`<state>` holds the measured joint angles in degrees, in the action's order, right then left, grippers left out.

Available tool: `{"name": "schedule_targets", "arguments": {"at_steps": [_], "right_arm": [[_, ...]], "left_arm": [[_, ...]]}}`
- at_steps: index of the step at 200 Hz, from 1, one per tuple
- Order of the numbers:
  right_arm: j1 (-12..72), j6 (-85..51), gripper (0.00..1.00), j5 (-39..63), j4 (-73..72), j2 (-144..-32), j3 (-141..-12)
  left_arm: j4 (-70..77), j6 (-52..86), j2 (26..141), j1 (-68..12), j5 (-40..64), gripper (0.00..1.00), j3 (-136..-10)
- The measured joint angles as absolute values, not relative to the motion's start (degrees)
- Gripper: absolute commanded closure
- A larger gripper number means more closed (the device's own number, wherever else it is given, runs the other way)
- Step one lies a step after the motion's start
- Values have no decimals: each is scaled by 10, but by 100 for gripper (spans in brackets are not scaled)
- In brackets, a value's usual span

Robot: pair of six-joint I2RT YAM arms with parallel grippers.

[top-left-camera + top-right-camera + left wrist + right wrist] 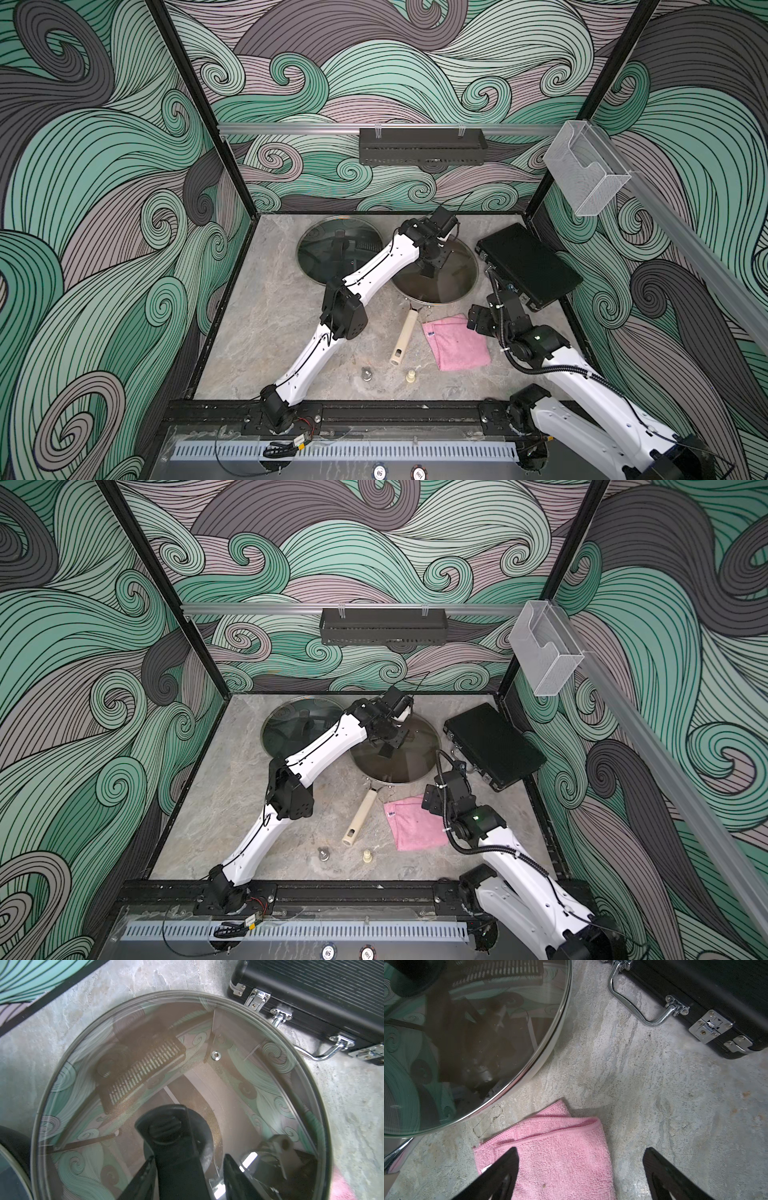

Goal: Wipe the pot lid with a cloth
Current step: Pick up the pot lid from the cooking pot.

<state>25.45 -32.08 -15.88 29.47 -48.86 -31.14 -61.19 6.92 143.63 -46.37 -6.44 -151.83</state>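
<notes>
- Toward the far side of the marble-patterned counter (257, 332), the round, tinted-glass pot lid (453, 286) with its metal rim is lying flat.
- Left gripper (190, 1157) is flanking the lid's black knob (170, 1124); whether it is gripping cannot be told.
- Pink, nubby cloth (560, 1157), folded nearly square, is lying just beside the lid's near rim, its rounded fold facing the lid and its blue tag (432, 333) facing the cream handle (405, 338).
- Right gripper (581, 1149) is hovering spread wide, holding nothing, 1 finger over the cloth.
- Bare counter is lying between the cloth and the ribbed black case (695, 991).
</notes>
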Motion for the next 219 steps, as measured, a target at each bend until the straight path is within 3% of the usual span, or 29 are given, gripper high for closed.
{"name": "schedule_targets", "arguments": {"at_steps": [54, 118, 143, 169, 219], "right_arm": [[255, -321, 6, -159, 293, -492, -311], [255, -322, 6, -159, 293, -489, -311], [255, -322, 7, -159, 293, -486, -311], [255, -322, 7, -159, 293, -486, -311], [255, -322, 6, -160, 294, -486, -311]], "left_arm": [[-609, 56, 1442, -464, -69, 50, -1518], [-616, 45, 1446, -464, -64, 58, -1518], [-620, 40, 1446, -464, -64, 69, -1519], [-624, 34, 1446, -464, -61, 100, -1520], [-623, 30, 1445, -464, -62, 100, -1520]]}}
